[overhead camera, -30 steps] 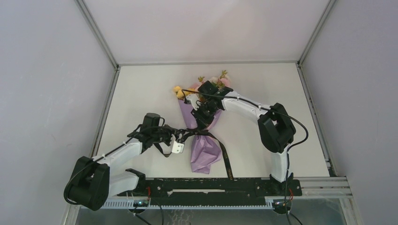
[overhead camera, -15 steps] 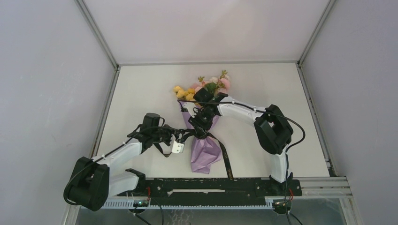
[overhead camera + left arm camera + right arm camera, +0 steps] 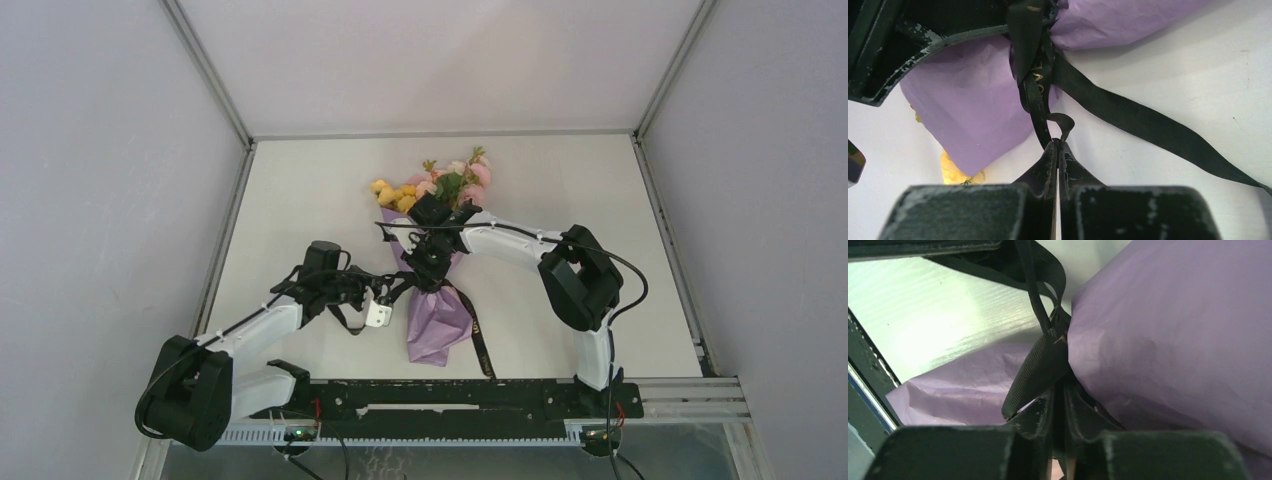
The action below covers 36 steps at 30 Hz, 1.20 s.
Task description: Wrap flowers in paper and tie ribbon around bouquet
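Observation:
The bouquet lies mid-table: the flowers [image 3: 445, 183] point away from me, and the purple paper [image 3: 437, 325] fans out toward me. The black ribbon [image 3: 1034, 70] circles the paper's pinched waist, and one tail [image 3: 481, 338] trails to the near right. My left gripper [image 3: 1057, 142] is shut on a short ribbon end just left of the waist [image 3: 396, 288]. My right gripper [image 3: 1059, 390] is pressed against the paper [image 3: 1168, 340] at the waist [image 3: 426, 270]. Its jaws are closed on a ribbon band [image 3: 1040, 365]. A yellow bloom [image 3: 955, 170] peeks from under the paper.
The right arm [image 3: 575, 275] reaches in from the right over the bouquet's upper half. The left arm [image 3: 260, 325] lies low at the near left. A black rail [image 3: 450, 395] runs along the near edge, and grey walls enclose the white table [image 3: 300, 200].
My right gripper has sunk a little at the ribbon-bound waist, uncovering more of the blooms. The left gripper has kept still, holding its ribbon end.

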Each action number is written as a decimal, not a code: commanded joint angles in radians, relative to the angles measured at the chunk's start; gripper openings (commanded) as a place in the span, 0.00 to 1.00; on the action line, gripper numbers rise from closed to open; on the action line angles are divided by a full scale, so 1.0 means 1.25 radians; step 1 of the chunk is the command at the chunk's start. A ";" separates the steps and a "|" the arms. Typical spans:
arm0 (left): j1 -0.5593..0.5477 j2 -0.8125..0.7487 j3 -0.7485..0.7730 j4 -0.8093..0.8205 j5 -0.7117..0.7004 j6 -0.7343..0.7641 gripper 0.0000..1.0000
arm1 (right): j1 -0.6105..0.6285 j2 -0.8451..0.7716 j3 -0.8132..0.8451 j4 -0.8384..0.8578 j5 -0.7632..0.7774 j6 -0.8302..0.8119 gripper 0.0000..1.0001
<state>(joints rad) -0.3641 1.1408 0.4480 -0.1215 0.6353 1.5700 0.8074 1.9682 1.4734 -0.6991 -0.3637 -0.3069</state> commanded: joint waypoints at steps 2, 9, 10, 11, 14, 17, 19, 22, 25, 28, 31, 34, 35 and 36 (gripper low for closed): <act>0.002 -0.019 -0.005 0.001 0.027 -0.010 0.00 | -0.003 -0.045 0.005 0.018 0.039 -0.007 0.07; 0.002 -0.017 -0.002 0.000 0.032 -0.009 0.00 | -0.003 -0.100 0.020 0.005 0.020 0.012 0.04; 0.002 -0.017 0.000 0.000 0.033 -0.008 0.00 | -0.005 -0.107 0.020 0.005 0.017 0.016 0.04; 0.002 -0.017 0.003 0.000 0.033 -0.009 0.00 | -0.005 -0.113 0.020 0.005 0.015 0.018 0.04; 0.002 -0.016 0.009 0.000 0.035 -0.008 0.00 | -0.013 -0.129 0.020 0.004 0.011 0.025 0.06; 0.001 -0.016 0.011 0.001 0.036 -0.008 0.00 | -0.021 -0.131 0.017 0.008 0.014 0.032 0.11; -0.001 -0.016 0.010 0.001 0.036 -0.007 0.00 | -0.023 -0.126 0.012 0.009 0.015 0.032 0.11; -0.002 -0.019 0.009 0.000 0.033 -0.008 0.00 | -0.025 -0.120 0.009 0.010 0.014 0.031 0.04; -0.002 -0.020 0.008 0.000 0.032 -0.008 0.00 | -0.031 -0.122 0.010 0.009 0.006 0.034 0.00; -0.002 -0.019 0.010 0.000 0.030 -0.007 0.00 | -0.039 -0.133 0.001 0.012 -0.027 0.026 0.09; -0.001 -0.016 0.010 0.001 0.033 -0.005 0.00 | -0.032 -0.118 0.005 0.000 -0.068 -0.004 0.22; -0.004 -0.012 0.008 0.006 0.034 -0.001 0.00 | -0.020 -0.081 0.021 -0.005 -0.088 -0.017 0.28; -0.004 -0.013 0.007 0.007 0.033 0.000 0.00 | -0.019 -0.071 0.024 -0.005 -0.085 -0.017 0.29; -0.005 -0.013 0.006 0.007 0.033 -0.001 0.00 | -0.018 -0.061 0.026 -0.005 -0.082 -0.013 0.29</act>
<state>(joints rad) -0.3645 1.1378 0.4480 -0.1215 0.6399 1.5707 0.7692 1.8530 1.4738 -0.7078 -0.4259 -0.3016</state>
